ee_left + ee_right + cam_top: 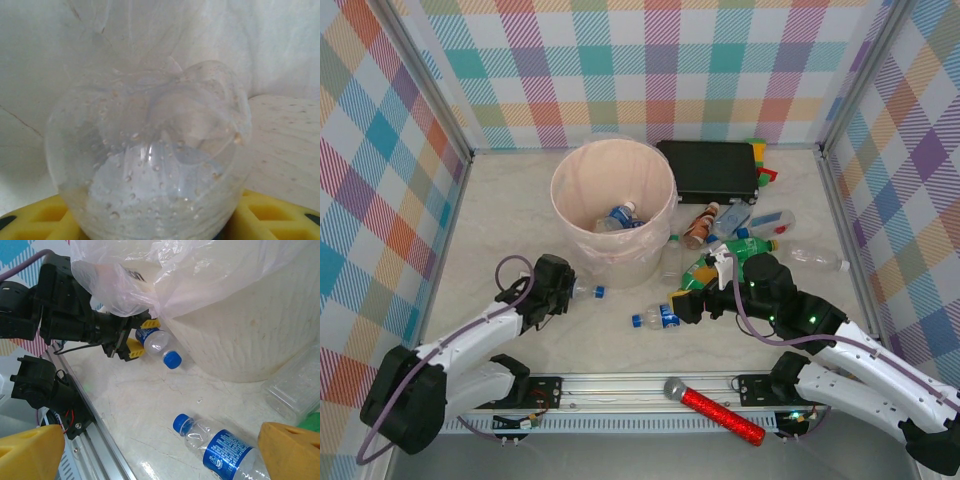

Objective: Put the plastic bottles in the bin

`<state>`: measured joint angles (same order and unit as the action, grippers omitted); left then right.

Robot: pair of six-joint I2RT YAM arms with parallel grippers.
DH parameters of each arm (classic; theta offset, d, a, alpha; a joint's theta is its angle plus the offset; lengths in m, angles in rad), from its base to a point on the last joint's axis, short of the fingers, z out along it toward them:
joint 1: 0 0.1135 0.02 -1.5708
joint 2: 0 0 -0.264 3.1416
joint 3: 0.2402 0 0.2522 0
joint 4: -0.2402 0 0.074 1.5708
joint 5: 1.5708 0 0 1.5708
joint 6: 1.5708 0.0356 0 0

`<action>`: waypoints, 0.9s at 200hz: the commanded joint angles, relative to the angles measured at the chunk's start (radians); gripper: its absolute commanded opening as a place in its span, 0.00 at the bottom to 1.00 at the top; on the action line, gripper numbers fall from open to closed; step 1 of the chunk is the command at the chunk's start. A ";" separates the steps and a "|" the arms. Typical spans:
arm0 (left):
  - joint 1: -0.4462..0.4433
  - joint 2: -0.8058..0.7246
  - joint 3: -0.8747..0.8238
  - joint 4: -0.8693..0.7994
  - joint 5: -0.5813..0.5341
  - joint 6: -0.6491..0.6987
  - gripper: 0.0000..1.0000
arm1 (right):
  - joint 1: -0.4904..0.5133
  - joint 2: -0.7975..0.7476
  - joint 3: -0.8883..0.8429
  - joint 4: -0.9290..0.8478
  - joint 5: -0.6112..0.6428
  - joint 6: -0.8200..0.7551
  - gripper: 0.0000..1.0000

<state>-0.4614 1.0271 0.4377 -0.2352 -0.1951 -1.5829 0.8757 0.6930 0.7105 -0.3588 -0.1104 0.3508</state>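
Note:
My left gripper (560, 292) (141, 336) is part open around a clear bottle with a blue cap (582, 291) (160, 346), low at the left front of the bin (620, 262). That bottle's base (150, 165) sits between the yellow pads (45, 215). The pale pink-cream bin holds bottles (620, 216). My right gripper (682, 305) (160, 450) is open, its jaws wide above a blue-labelled clear bottle (655, 318) (220, 447) lying on the table. Green (720, 262), brown (700, 225) and clear (815, 260) bottles lie right of the bin.
A flat black box (710, 168) stands behind the bottle pile, with coloured toys (760, 160) at its right end. A red glittery microphone (715, 408) lies on the front rail (620, 385). A thin plastic liner (150, 270) hangs over the bin's rim.

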 commanded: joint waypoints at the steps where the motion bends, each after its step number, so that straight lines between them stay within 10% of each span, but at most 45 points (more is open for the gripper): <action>1: 0.020 -0.069 0.010 -0.103 -0.044 0.039 0.56 | -0.002 -0.007 0.020 0.025 -0.013 0.012 0.99; 85: 0.025 -0.379 0.124 -0.420 -0.201 0.158 0.56 | -0.002 -0.016 0.037 0.056 -0.050 0.021 0.99; 180: 0.025 -0.323 0.620 -0.479 -0.366 0.742 0.53 | -0.002 -0.040 0.064 0.121 -0.064 0.034 0.99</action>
<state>-0.4469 0.6487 0.9352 -0.7364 -0.5304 -1.0855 0.8757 0.6544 0.7444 -0.2768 -0.1623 0.3664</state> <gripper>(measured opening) 0.536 0.991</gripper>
